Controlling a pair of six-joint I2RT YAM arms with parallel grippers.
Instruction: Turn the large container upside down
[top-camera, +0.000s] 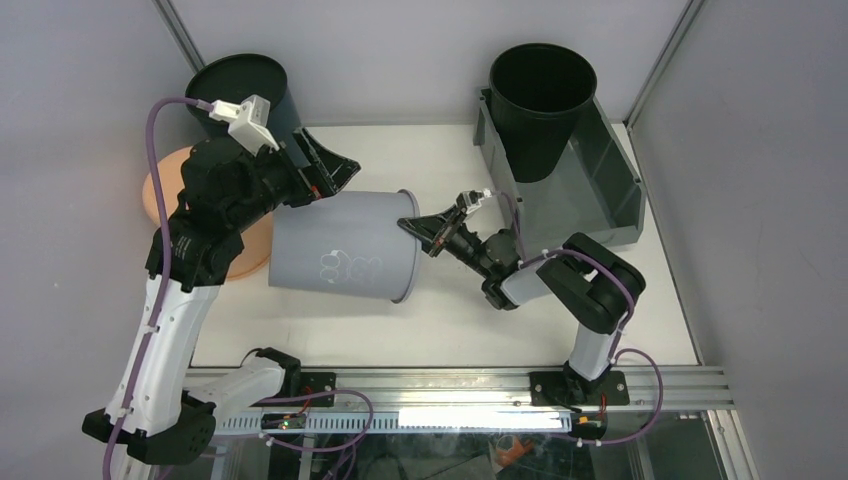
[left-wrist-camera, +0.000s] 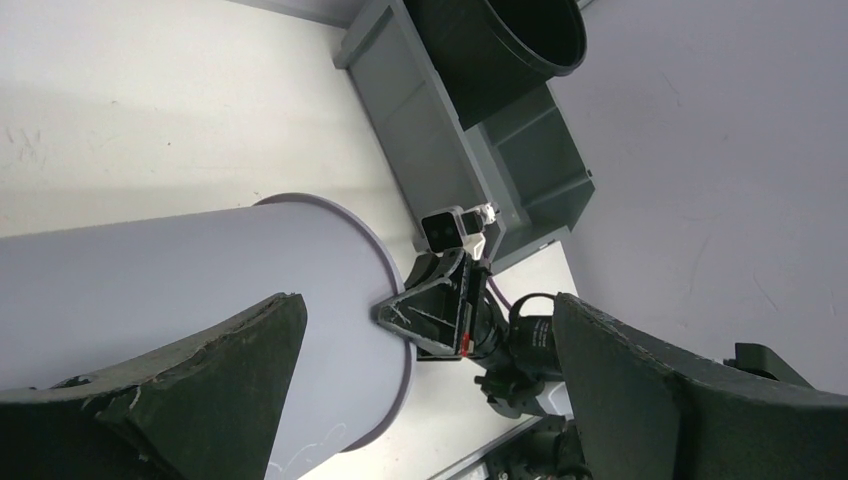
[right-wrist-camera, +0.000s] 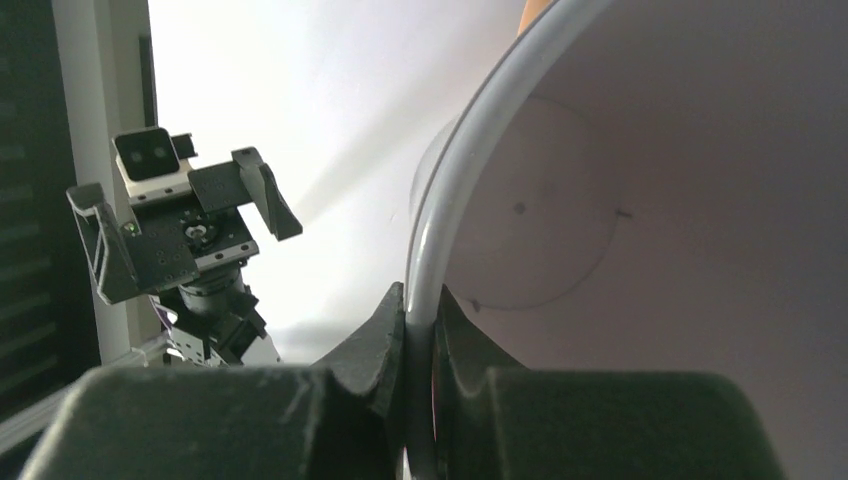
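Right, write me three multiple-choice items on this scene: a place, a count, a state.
1. The right-hand black bucket stands: A) in the grey rectangular bin; B) on bare table; C) between the arm bases.
2. Black buckets in the top view: A) one; B) two; C) four.
3. The pale grey bucket: A) stands upright; B) lies on its side; C) is upside down.
1 A: the bin's walls surround it. 2 B: another black bucket stands back left. 3 B: its mouth faces sideways, rim pinched by the right gripper.
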